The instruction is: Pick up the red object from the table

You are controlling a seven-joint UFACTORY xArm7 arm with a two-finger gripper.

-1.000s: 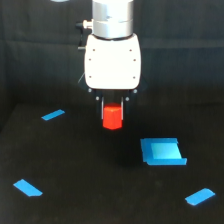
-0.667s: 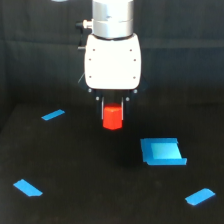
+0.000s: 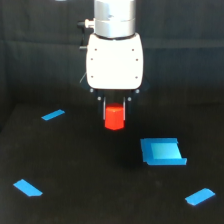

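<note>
Red-orange, the red object (image 3: 114,116) sits clamped between your gripper (image 3: 115,111) fingers, which are closed on its sides, and hangs clear above the table (image 3: 90,170). You see flat blue pieces scattered below, the largest (image 3: 162,151) toward the exterior view's right.

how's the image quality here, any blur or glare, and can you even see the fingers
Exterior view: soft overall, edges slightly blurred; the white gripper housing is bright, nearly blown out; the table is dark with a faint sheen; the red object stands out sharply in colour; the fingers are barely visible beside it.
</note>
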